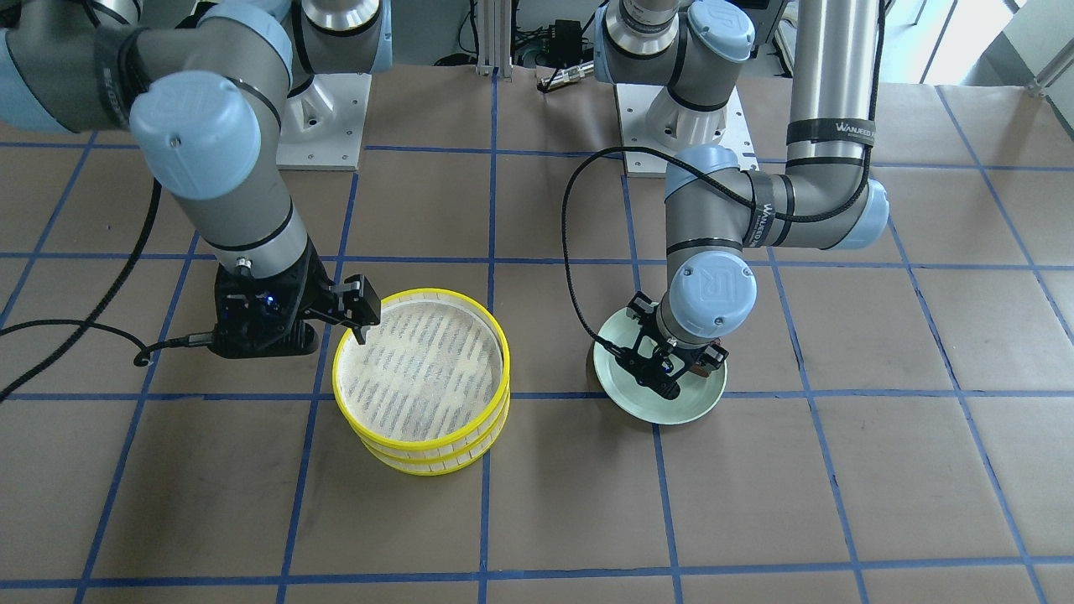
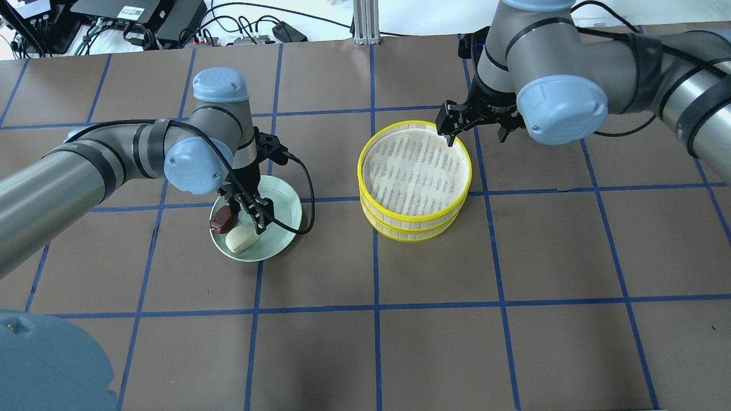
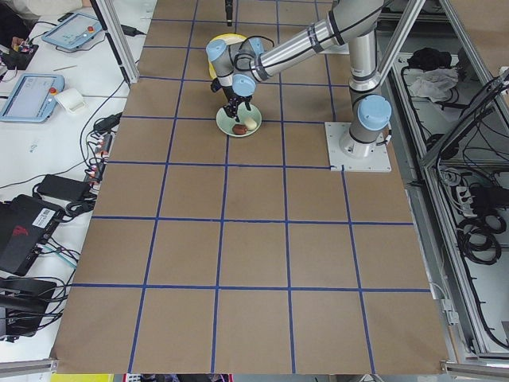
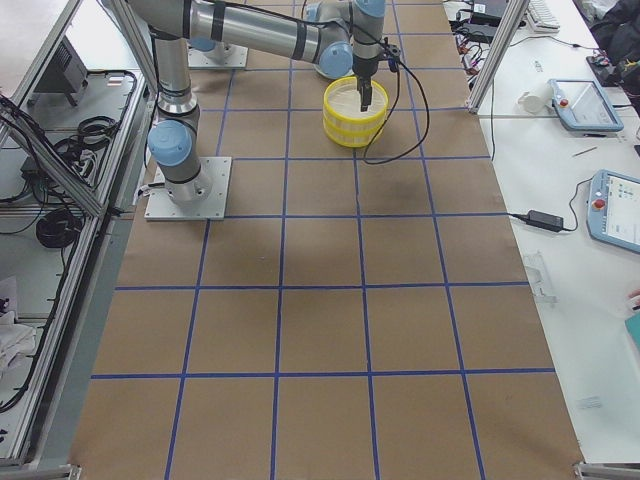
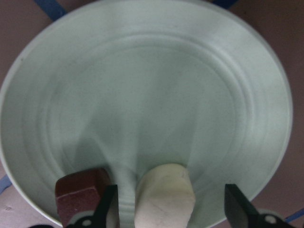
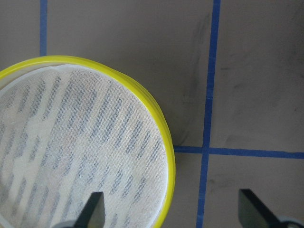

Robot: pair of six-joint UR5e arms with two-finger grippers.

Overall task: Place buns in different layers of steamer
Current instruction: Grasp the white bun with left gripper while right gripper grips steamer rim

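Observation:
Two buns lie on a pale green plate [image 2: 284, 210]: a cream-white bun [image 2: 241, 238] and a dark reddish-brown bun [image 2: 222, 219]. My left gripper [image 2: 246, 220] hangs low over the plate and is open. In the left wrist view the cream bun [image 5: 164, 194] sits between its fingers [image 5: 107, 205], with the brown bun [image 5: 80, 187] just outside the left one. The steamer [image 2: 412, 229] stands with its two yellow-rimmed layers stacked and the top mesh bare. My right gripper [image 2: 475, 135] is open at its far rim [image 6: 166, 142], one finger [image 6: 93, 210] over the mesh and the other outside.
The table is brown paper with a blue tape grid. A black cable [image 2: 305, 188] loops from the left wrist beside the plate. The arm bases [image 1: 680, 126] stand at the robot's edge. Tablets and cables lie beyond the table's ends in the side views.

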